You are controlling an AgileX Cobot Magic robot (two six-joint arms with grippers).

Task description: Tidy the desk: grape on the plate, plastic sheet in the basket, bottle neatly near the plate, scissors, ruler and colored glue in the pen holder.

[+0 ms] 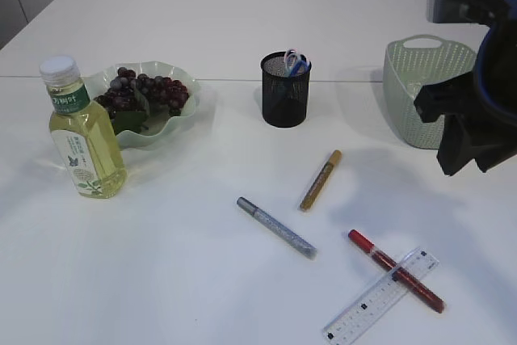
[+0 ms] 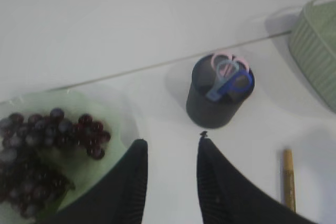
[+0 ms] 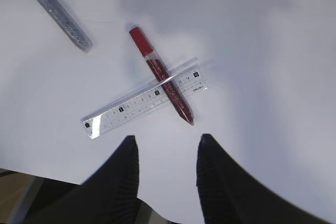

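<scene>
Dark grapes (image 1: 144, 90) lie on the pale green plate (image 1: 179, 118). The bottle (image 1: 83, 131) of yellow liquid stands upright just left of the plate. Scissors (image 1: 296, 63) stand in the black mesh pen holder (image 1: 285, 98). Gold (image 1: 321, 180), silver (image 1: 276, 228) and red (image 1: 396, 270) glue pens lie on the table; the red one lies across the clear ruler (image 1: 381, 296). My left gripper (image 2: 172, 142) is open and empty, high above the table between plate and holder. My right gripper (image 3: 164, 141) is open and empty, above the ruler (image 3: 143, 104) and red pen (image 3: 163, 76). A bit of the clear plastic sheet is visible in the basket.
A pale green basket (image 1: 424, 90) stands at the back right, partly behind my right arm (image 1: 477, 111). The table's front edge shows at the bottom of the right wrist view (image 3: 63, 183). A seam crosses the white table behind the plate and holder.
</scene>
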